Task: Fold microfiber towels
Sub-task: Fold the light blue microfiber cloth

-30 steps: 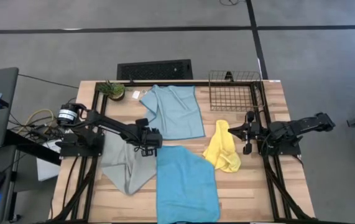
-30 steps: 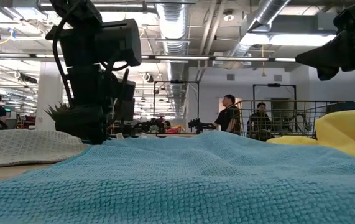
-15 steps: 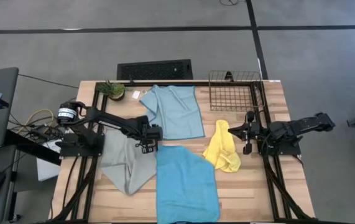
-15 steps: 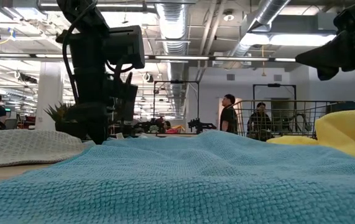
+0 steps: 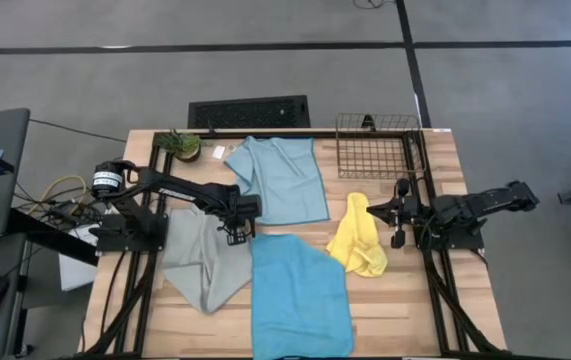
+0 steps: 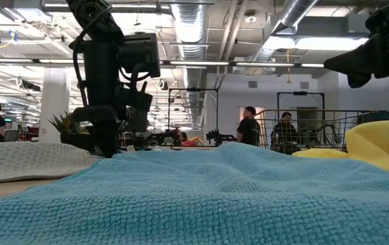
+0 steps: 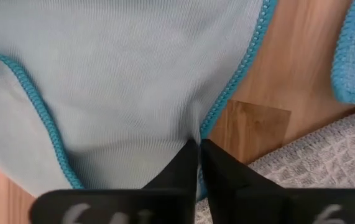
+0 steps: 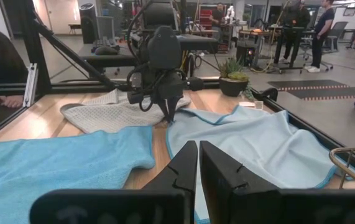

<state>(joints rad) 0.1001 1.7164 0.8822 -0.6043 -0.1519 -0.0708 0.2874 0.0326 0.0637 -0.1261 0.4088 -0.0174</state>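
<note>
Here my left tool pinched the pale blue towel at its seven-o'clock corner; my right tool waited slightly open at three o'clock.

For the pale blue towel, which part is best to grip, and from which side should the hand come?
Probably the pale blue towel is best gripped at its near-left corner, from above. That stitched edge lies flat beside bare table, clear of the cyan towel but touching the grey towel. The left hand is shut there, apparently on it.

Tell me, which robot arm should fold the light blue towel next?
Probably the left. The left gripper is shut on the pale blue towel at its near corner; the right gripper waits by the yellow towel.
</note>
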